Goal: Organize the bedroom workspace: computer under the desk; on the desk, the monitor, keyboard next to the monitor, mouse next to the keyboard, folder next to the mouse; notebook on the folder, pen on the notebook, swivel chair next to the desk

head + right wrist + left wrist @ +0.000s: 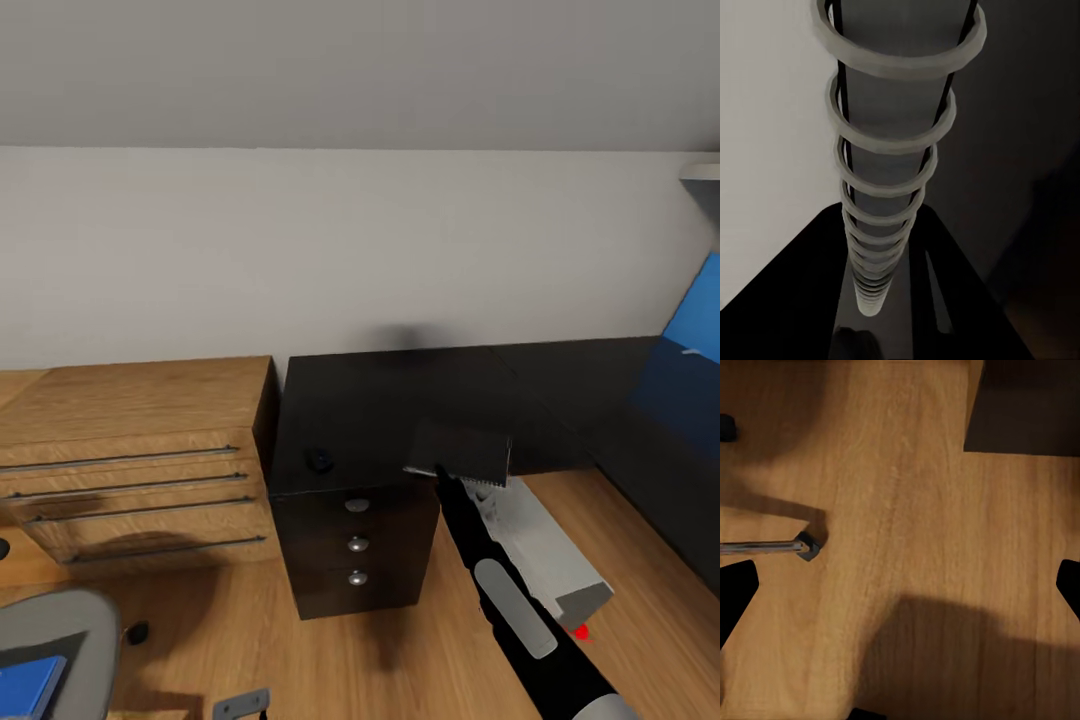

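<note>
Dark grey notebook (462, 452) rides in the right gripper (440, 470) above the glossy black worktop (385, 400), near its front edge — lower it flat. Left wrist view: fingers (736, 589) wide over wood floor (915, 547). Right wrist view: spiral binding (889, 187) pinched close.

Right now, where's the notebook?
In the head view the notebook is held in the right gripper over the front edge of the desk, right of the mouse and above the drawers.
</note>
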